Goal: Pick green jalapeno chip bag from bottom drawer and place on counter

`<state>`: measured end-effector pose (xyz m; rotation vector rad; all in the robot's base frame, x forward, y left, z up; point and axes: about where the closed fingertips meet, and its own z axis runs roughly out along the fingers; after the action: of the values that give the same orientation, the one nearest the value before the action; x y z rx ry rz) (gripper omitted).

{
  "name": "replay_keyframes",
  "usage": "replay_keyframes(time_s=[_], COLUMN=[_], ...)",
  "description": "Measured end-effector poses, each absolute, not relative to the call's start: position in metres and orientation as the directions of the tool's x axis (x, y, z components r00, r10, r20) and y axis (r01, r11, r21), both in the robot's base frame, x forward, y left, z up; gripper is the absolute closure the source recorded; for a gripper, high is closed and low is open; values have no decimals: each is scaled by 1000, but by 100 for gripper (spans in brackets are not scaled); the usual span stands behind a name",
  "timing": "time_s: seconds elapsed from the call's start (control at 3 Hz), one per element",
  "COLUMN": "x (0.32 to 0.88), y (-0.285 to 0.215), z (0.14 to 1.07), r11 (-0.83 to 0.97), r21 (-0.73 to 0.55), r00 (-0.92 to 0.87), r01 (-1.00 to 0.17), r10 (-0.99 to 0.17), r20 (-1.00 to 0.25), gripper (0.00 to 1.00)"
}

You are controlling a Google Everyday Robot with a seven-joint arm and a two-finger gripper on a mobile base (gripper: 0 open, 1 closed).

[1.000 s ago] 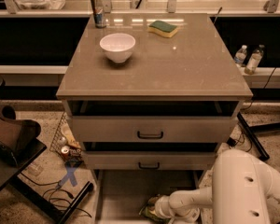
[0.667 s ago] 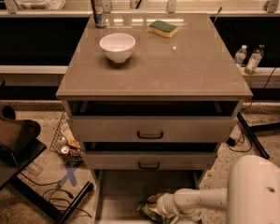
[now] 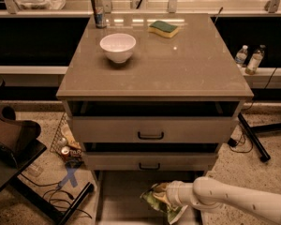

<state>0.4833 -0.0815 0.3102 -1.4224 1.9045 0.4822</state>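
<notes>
The green jalapeno chip bag (image 3: 160, 201) is crumpled and glossy, and sits over the right part of the bottom drawer (image 3: 117, 196), the pulled-out tray at the foot of the cabinet. My white arm comes in from the lower right. Its gripper (image 3: 167, 197) is pressed into the bag and shut on it, with the fingertips buried in the foil. The bag's lower edge droops toward the drawer's front. The counter (image 3: 178, 64) is the broad grey-beige top above.
On the counter stand a white bowl (image 3: 117, 47), a green-and-yellow sponge (image 3: 163, 28) and a can (image 3: 99, 10). The two upper drawers with black handles (image 3: 150, 136) are slightly ajar. Bottles (image 3: 248, 59) stand to the right, with clutter and cables on the floor to the left.
The bag and gripper have shifted slightly right and up within the bottom drawer. The arm's bulky upper section has moved out of the lower-right corner, leaving the forearm stretched roughly level.
</notes>
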Motion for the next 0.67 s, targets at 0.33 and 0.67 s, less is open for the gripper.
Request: replay_keyframes(time_s=[0.33, 0.67], x=[485, 477], y=[-90, -94], z=[387, 443], r11=[333, 324], r21=[-117, -140], r00=[-138, -113], r01=[-936, -936], r10=[-648, -651], r20=[-749, -751], gripper=[100, 100])
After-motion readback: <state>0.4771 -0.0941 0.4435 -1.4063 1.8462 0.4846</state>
